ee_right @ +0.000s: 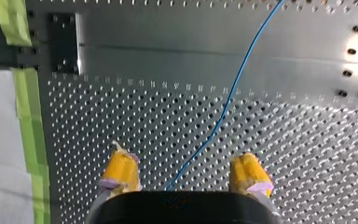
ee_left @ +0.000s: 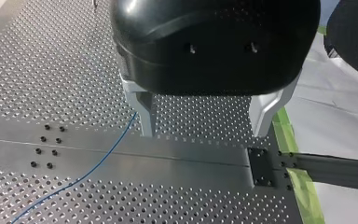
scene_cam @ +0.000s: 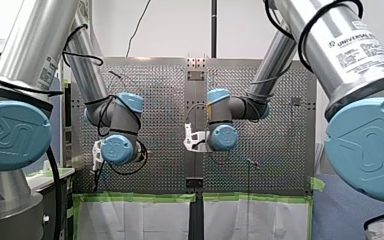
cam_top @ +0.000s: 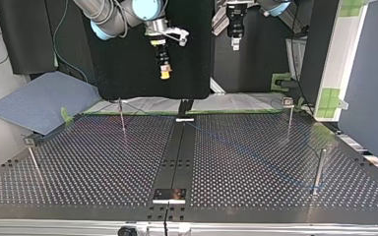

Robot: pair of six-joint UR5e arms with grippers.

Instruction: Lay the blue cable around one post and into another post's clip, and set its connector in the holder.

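The thin blue cable [ee_right: 228,98] lies loose on the perforated table and runs under the gap between my right gripper's yellow pads [ee_right: 121,170]. My right gripper [ee_right: 185,173] is open and holds nothing. In the left wrist view the cable [ee_left: 98,161] passes beside one pale finger [ee_left: 143,114] of my left gripper [ee_left: 203,119], which is also open and has nothing in it. In the top view both grippers hang well above the table's far edge: the right one [cam_top: 165,73] at centre left, the left one [cam_top: 235,44] at centre right. The cable [cam_top: 256,157] shows there only faintly. I cannot make out its connector.
Thin posts stand on the table: one at far left [cam_top: 122,115], one with a small clip head at far right [cam_top: 289,115], a thicker one at near right [cam_top: 319,169] and one at near left [cam_top: 33,160]. A black centre strip [cam_top: 179,152] ends in a small plate [cam_top: 170,195]. Green tape [ee_right: 25,107] marks the table edge.
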